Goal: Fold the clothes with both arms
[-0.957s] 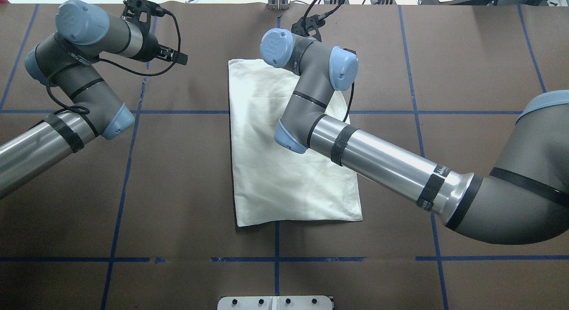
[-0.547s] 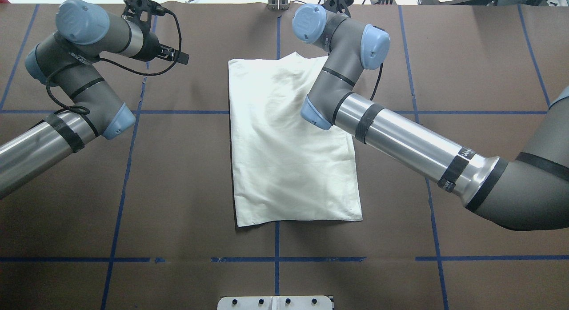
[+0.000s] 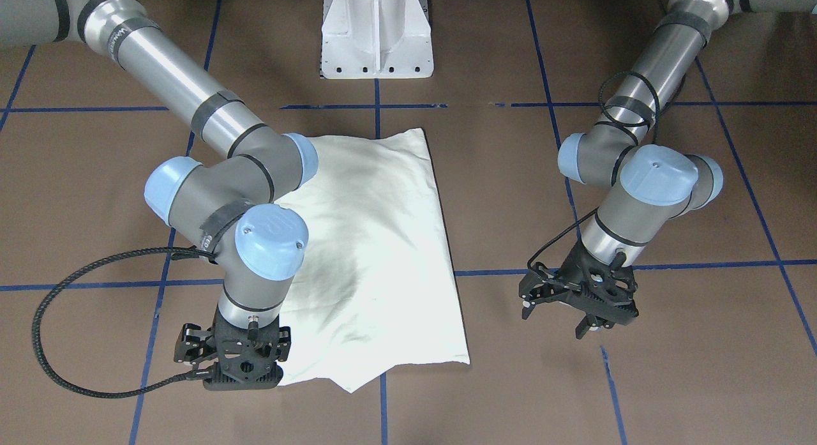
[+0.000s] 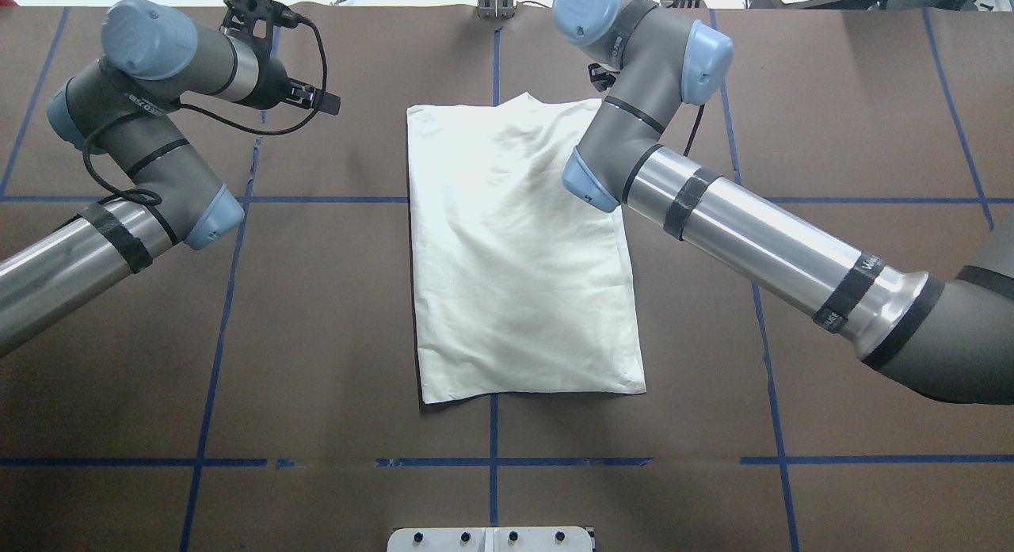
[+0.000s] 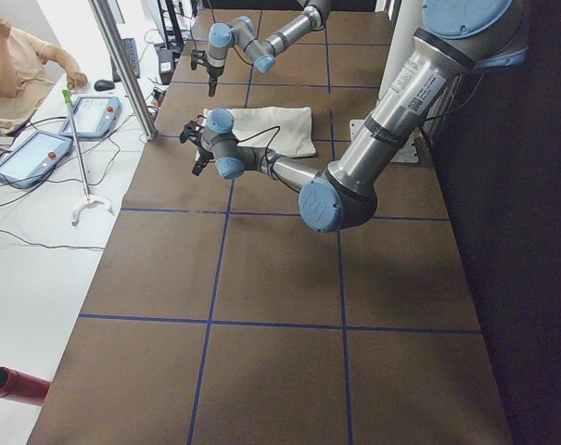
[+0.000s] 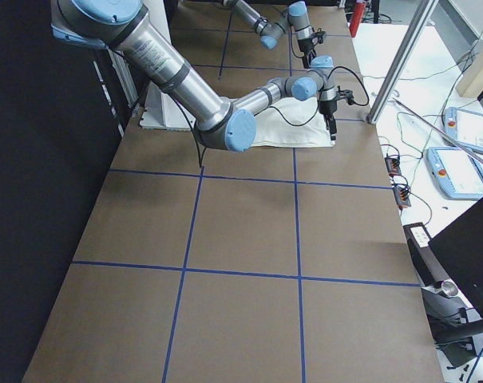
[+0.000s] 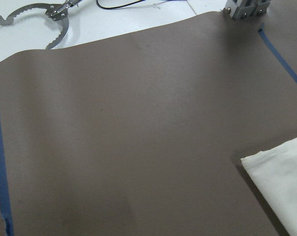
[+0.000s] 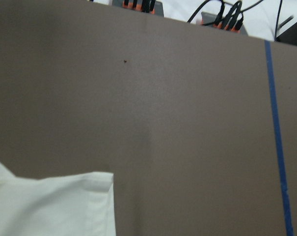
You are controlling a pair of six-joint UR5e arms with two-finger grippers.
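- The black two-finger right pincer (image 3: pixel 233 376) hung pointing down just beside the far right corner of the garment; it was spread apart; its own wrist view showed that corner lying flat, so it was probably holding nothing.
- The black two-finger left pincer (image 3: pixel 577 317) hovered spread apart and empty, well away from the cloth on its left side.
- The cream long-sleeved T-shirt (image 4: pixel 515 259) lay plain side up as a tall folded rectangle in the middle of the brown paper-covered table (image 4: pixel 317 314); its far edge rose in a small rumpled peak, while the near edge lay flat.
- The step in hand looked like taking the far edge to fold it toward the robot; the left pincer would need to come in to the far left corner first.
- Each pincer should pinch all layers at its corner; the lift should be level and together, so the fold lands square on the near edge.
- The grey-and-silver right arm (image 4: pixel 752 243) crossed above the cloth; its elbow should stay high.
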